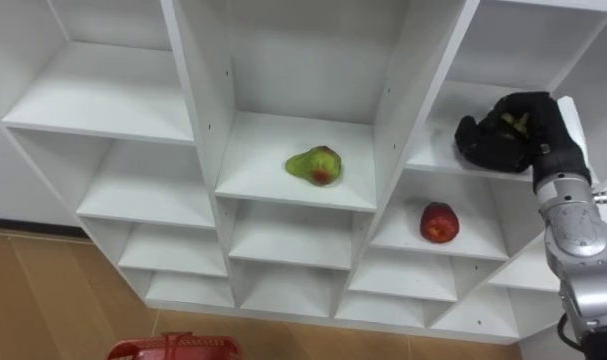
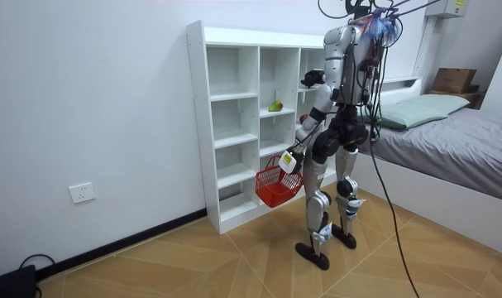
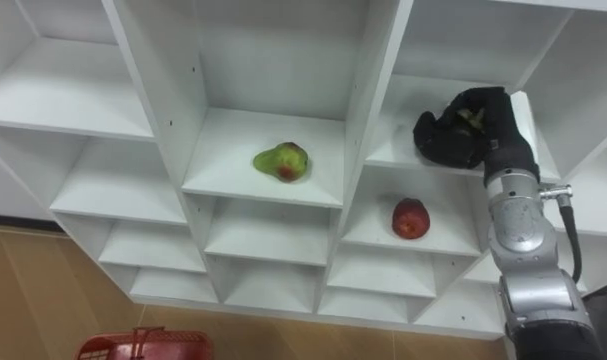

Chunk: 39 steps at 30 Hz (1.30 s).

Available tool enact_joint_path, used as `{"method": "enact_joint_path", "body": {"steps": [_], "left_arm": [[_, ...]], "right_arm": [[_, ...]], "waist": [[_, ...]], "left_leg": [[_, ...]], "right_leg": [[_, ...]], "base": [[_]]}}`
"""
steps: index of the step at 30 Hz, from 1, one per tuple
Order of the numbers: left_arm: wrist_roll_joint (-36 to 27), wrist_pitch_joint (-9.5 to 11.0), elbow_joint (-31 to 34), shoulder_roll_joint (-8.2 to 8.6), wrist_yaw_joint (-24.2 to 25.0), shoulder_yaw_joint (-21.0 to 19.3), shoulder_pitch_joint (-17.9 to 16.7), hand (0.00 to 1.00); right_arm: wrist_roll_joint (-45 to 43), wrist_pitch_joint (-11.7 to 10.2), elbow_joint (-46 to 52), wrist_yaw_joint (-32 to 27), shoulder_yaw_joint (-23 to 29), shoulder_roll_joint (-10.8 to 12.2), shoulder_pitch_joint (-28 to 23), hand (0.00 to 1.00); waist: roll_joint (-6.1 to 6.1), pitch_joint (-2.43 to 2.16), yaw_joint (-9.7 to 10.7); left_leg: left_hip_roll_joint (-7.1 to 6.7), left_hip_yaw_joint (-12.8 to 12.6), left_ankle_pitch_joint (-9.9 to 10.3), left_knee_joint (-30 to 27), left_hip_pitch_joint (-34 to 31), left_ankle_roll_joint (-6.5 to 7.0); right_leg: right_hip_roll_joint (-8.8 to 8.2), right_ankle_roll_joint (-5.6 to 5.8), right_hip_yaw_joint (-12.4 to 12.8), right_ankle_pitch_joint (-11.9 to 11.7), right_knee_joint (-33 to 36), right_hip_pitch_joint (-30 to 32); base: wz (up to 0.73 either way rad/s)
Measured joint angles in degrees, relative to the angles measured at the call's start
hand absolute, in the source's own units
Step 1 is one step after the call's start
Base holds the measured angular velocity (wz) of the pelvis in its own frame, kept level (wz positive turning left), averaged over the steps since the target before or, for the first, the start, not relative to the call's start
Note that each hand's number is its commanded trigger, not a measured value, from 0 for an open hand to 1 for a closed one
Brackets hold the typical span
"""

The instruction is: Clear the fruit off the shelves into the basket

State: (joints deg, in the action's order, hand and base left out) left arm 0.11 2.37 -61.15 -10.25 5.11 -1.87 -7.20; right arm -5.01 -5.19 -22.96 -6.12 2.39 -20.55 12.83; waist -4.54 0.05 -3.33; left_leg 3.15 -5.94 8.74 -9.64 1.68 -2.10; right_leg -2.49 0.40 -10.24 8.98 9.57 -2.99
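The robot is seen standing upright close before the white closet (image 1: 198, 90), facing its open compartments. The right robot hand (image 1: 518, 130) is raised into the upper compartment of the right-hand column, where its dark fingers are curled tightly about a yellowish fruit (image 1: 511, 122); only a small patch of that fruit can be seen between the fingers, so its kind cannot be told. To the left of this robot hand and a little lower, in the neighbouring middle column, a green pear (image 1: 315, 165) with a red blush is found lying on its side on the shelf, well apart from the hand. Directly beneath the right robot hand, one compartment down, a red apple (image 1: 439, 222) is set on the shelf, untouched. The left robot hand (image 2: 289, 157) is held low at the robot's side, near the lower shelves, and a red basket (image 2: 275, 186) is seen hanging just below it, clear of the wooden floor (image 2: 193, 265); how that hand is closed cannot be told from the room view.
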Motion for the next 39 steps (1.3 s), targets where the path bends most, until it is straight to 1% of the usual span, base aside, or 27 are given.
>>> {"method": "enact_joint_path", "body": {"steps": [7, 10, 13, 15, 17, 20, 21, 25, 28, 29, 30, 32, 35, 37, 39], "left_arm": [[-0.6, 0.1, 0.0, -0.11, 0.1, 0.5, 0.1, 1.00], [-0.6, 0.2, -0.3, -0.10, 0.1, 0.5, 0.1, 1.00], [-0.5, 0.3, -0.8, -0.10, 0.1, 0.5, 0.1, 1.00], [-0.4, 0.4, -0.7, -0.09, 0.2, 0.4, 0.1, 1.00], [-0.4, 0.4, -0.7, -0.09, 0.1, 0.2, -0.1, 1.00], [-0.5, 0.5, -0.7, -0.09, 0.1, 0.1, -0.1, 1.00], [-0.5, 0.5, -0.7, -0.09, 0.1, 0.0, -0.1, 1.00], [-0.5, 0.7, -0.6, -0.09, 0.4, -0.2, -0.1, 1.00], [-0.5, 0.8, -0.7, -0.09, 0.5, -0.2, -0.1, 1.00], [-0.5, 0.8, -0.8, -0.09, 0.4, -0.2, -0.1, 1.00], [-0.5, 0.8, -0.8, -0.06, 0.3, -0.1, -0.1, 1.00], [-0.6, 1.1, -0.8, -0.03, 0.2, -0.1, 0.1, 1.00], [-0.7, 2.4, -1.9, 0.05, 0.6, 0.4, 0.9, 1.00], [-0.6, 2.8, -2.5, 0.08, 0.8, 0.9, 1.4, 1.00], [-0.6, 3.0, -3.0, 0.08, 1.3, 1.1, 1.7, 1.00]], "right_arm": [[-0.3, -0.2, 0.8, 0.7, 0.0, 0.1, -0.1, 1.00], [-0.1, -0.2, 3.3, 1.1, 0.0, 0.1, -1.7, 1.00], [-0.1, -0.3, 6.2, 2.1, 0.0, 0.5, -3.3, 1.00], [0.0, -0.3, 8.2, 2.2, 0.1, 0.6, -4.9, 1.00], [0.2, -0.3, 10.9, 3.2, 0.1, 0.6, -6.9, 1.00], [0.2, -0.3, 14.3, 4.5, 0.1, 0.7, -9.2, 1.00], [0.2, -0.4, 15.3, 4.9, 0.1, 0.7, -10.2, 1.00], [0.2, -1.2, 18.5, 5.9, 0.3, 0.9, -13.5, 1.00], [0.3, -1.2, 20.9, 6.9, 0.1, 1.5, -16.6, 1.00], [0.3, -1.0, 22.3, 7.9, 0.1, 2.1, -18.2, 1.00], [0.3, -1.0, 23.4, 8.8, -0.1, 2.7, -19.6, 1.00], [0.2, -1.0, 24.1, 9.7, -1.0, 3.1, -20.9, 1.00], [0.2, -1.0, 25.5, 12.3, -1.7, 3.6, -22.7, 1.00], [0.2, -1.0, 26.4, 13.3, -2.0, 4.3, -22.9, 1.00], [0.3, -1.0, 27.5, 14.2, -3.5, 5.2, -22.9, 1.00]], "waist": [[0.04, 0.02, 0.5], [0.11, -0.01, 1.0], [0.48, 0.03, 1.6], [0.70, -0.05, 1.6], [1.04, -0.25, 1.7], [1.40, -0.39, 1.8], [1.43, -0.40, 2.3], [1.41, -0.47, 2.1], [1.28, -0.54, 2.2], [1.24, -0.56, 1.9], [1.26, -0.55, 1.9], [1.45, -0.43, 1.8], [1.74, -0.23, 2.1], [1.83, -0.19, 2.0], [1.92, -0.18, 2.0]], "left_leg": [[0.00, 0.0, 0.0, 0.0, -0.1, 0.00], [-0.01, -0.1, 0.0, 0.1, -0.1, 0.00], [-0.02, -0.1, 0.0, 0.1, -0.2, 0.00], [-0.02, -0.1, 0.0, 0.2, -0.3, 0.00], [-0.01, -0.1, 0.0, 0.2, -0.4, 0.00], [-0.01, -0.1, 0.0, 0.3, -0.4, 0.00], [-0.02, -0.1, 0.0, 0.3, -0.3, 0.00], [0.00, -0.5, 0.0, 0.5, -0.3, 0.00], [0.02, -1.2, 0.0, 0.6, -0.3, 0.00], [0.11, -1.8, 0.0, 0.6, -0.2, 0.00], [0.16, -2.2, 0.0, 0.6, -0.2, 0.00], [0.21, -2.6, 0.0, 0.6, -0.4, 0.01], [0.20, -2.8, 0.1, 0.7, -0.4, 0.14], [0.20, -2.9, 0.1, 0.8, -0.3, 0.15], [0.21, -3.1, 0.1, 1.0, -0.4, 0.15]], "right_leg": [[-0.04, 0.00, 0.0, 0.0, -0.1, 0.0], [-0.03, 0.00, 0.0, 0.0, -0.1, 0.0], [-0.02, 0.01, 0.0, 0.0, -0.1, 0.1], [-0.01, 0.01, 0.0, 0.0, -0.4, 0.1], [0.06, -0.02, 0.1, 0.0, -0.7, 0.1], [0.09, -0.02, 0.4, 0.0, -0.8, 0.1], [0.07, -0.02, 0.5, 0.0, -0.8, 0.2], [0.11, -0.02, 0.7, 0.0, -0.8, 0.8], [0.11, -0.01, 1.1, 0.0, -0.8, 1.1], [0.20, 0.00, 1.8, 0.0, -0.8, 1.3], [0.25, -0.02, 2.3, -0.1, -0.7, 1.6], [0.23, -0.03, 2.4, -0.2, -0.5, 2.0], [0.21, 0.04, 2.5, -0.3, -0.5, 2.1], [0.27, 0.08, 2.8, -0.4, -0.3, 2.2], [0.27, 0.08, 3.0, -0.4, 0.1, 2.7]], "base": [[0.00], [0.00], [0.00], [0.00], [0.00], [0.00], [0.00], [-0.06], [-0.09], [-0.21], [-0.22], [-0.12], [-0.02], [-0.05], [-0.06]]}}
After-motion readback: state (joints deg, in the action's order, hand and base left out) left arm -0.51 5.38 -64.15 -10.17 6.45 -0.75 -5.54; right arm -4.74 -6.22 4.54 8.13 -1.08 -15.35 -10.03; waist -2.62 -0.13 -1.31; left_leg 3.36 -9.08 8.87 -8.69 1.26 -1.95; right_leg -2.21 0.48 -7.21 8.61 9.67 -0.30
